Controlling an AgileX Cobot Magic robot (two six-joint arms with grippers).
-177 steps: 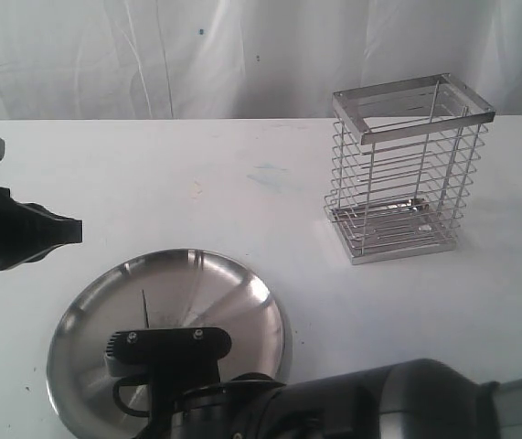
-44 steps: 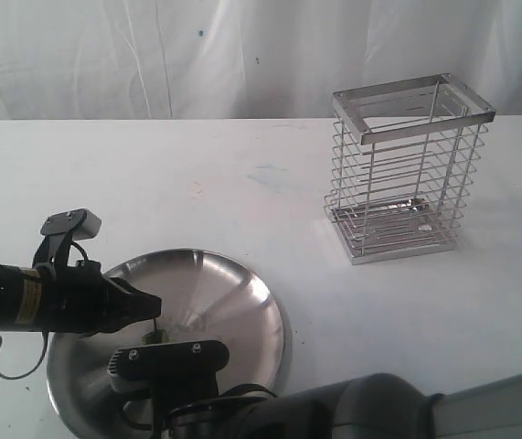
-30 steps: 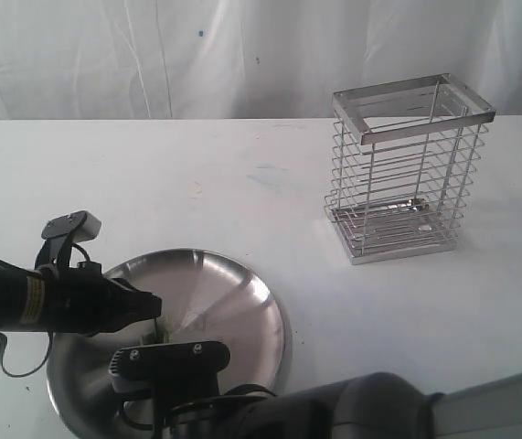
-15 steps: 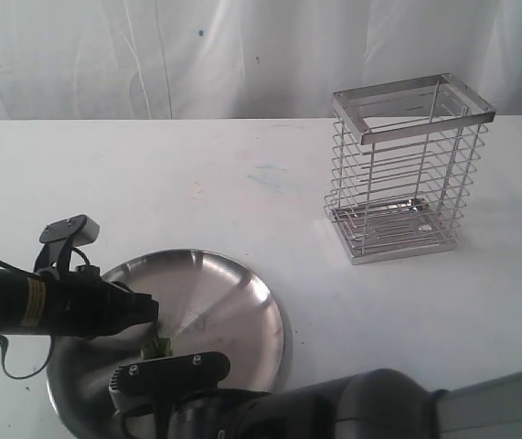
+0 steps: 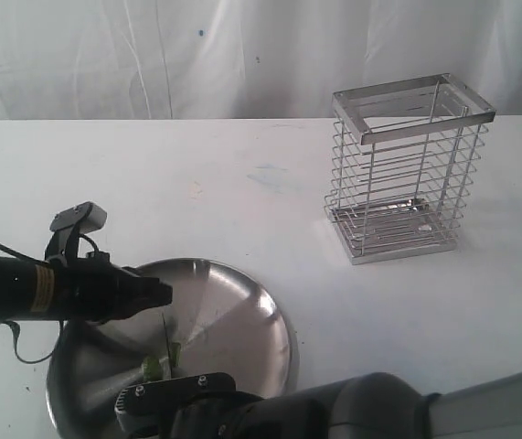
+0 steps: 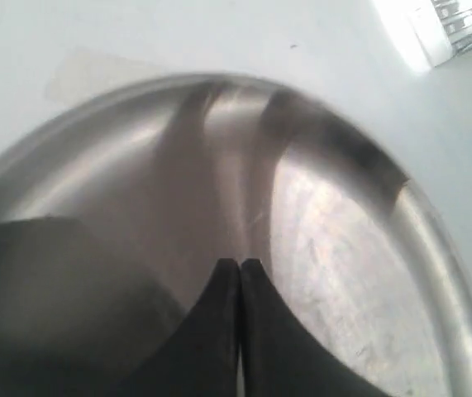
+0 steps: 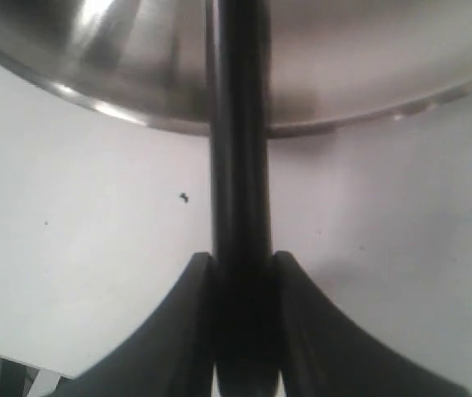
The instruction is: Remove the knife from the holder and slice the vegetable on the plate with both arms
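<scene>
**Slicing step, exterior and wrist views.** I am holding the knife [image 7: 237, 124] by its black handle in the right claw [image 7: 242, 263], whose fingers are clamping it from both sides. The thin blade is standing nearly upright over the plate [image 5: 247, 306], tip up beside the vegetable [image 5: 154, 367]. The left claw [image 6: 240, 277], fingers pressed together and gripping nothing I can see, is hovering over the plate's left part. The holder [image 5: 407, 169] is standing well apart on the desk [image 5: 242, 183], with no knife in it. To cut well, I judge the left claw should be steadying the green piece while the blade comes down squarely and slowly, lest it roll away.
</scene>
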